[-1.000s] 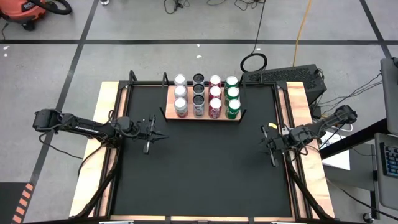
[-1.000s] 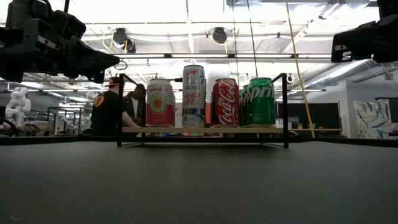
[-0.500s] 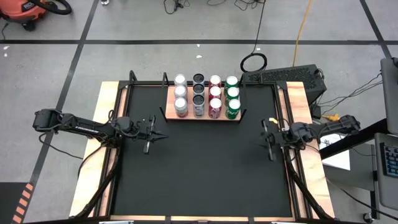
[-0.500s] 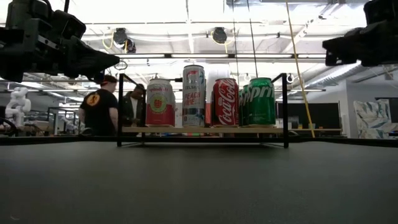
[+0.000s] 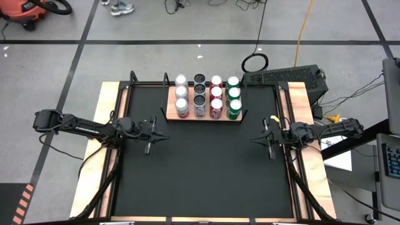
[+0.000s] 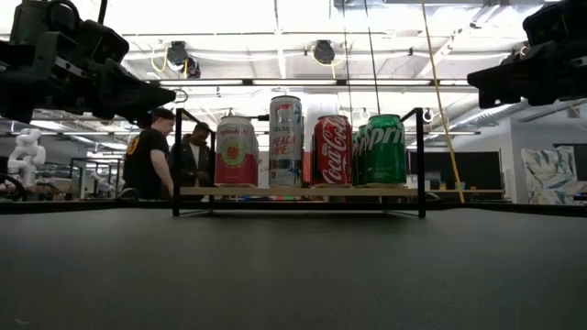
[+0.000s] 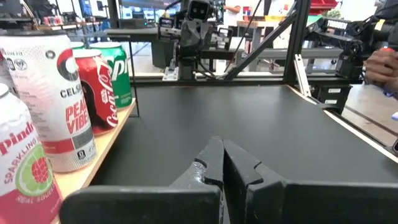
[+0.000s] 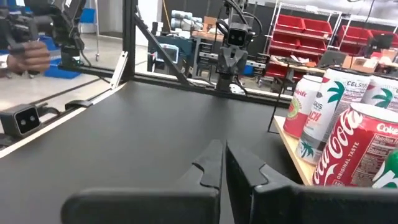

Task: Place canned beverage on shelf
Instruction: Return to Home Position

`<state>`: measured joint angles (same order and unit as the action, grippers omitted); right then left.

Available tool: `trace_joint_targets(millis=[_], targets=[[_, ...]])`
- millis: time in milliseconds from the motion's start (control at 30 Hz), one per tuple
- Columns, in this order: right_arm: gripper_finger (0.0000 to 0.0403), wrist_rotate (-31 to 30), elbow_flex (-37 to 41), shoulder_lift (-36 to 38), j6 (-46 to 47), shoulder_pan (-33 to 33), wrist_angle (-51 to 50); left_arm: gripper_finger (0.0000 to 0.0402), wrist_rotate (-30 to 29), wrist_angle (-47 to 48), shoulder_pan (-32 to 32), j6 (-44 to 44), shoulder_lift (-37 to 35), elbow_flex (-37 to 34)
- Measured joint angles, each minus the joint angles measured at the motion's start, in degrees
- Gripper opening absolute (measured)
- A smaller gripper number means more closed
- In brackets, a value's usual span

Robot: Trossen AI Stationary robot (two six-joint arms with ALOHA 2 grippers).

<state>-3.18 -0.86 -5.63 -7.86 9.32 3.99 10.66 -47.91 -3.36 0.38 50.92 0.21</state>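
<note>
**Shelf full, only the return home left**

The shelf (image 5: 167, 107) stands at the far middle of the desk (image 5: 200, 175). The cans (image 5: 199, 100) on it fill four columns, three deep. All are upright, and none stands loose on the desk. From that I judge the placing done, with only the return to rest to finish.

The left gripper (image 7: 218, 144) hangs above the desk near its left edge, pointing inward. Its fingers are pressed together and hold nothing. The right gripper (image 8: 220, 147) mirrors it near the right edge, likewise closed and empty. Both are in front of the shelf, well apart from it and from each other.

To do this step well, draw each arm back toward its own side, away from the shelf and never across it. The nearest cans sit at the shelf's front corners, so a sweep toward the back could clip one. Hold the grippers closed and raised off the desk, move both arms smoothly, and finish with them level and matched.
</note>
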Motion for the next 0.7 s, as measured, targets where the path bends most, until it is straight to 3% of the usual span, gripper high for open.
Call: trace_joint_targets(millis=[267, 500, 700], targets=[[0.0, -4.4, 0.0, 0.0, 0.8, 0.0, -0.1, 0.0, -0.3, 1.0, 0.0, 0.5, -0.1, 0.0], [0.0, -4.3, 0.0, 0.0, 1.2, 0.0, -0.7, 0.0, -0.5, 1.6, -1.0, 1.6, -1.0, 0.0], [0.0, -2.9, 0.0, 0.0, 0.4, 0.0, -1.1, 0.0, -0.6, 5.0, -2.8, 1.5, -5.9, 0.0]])
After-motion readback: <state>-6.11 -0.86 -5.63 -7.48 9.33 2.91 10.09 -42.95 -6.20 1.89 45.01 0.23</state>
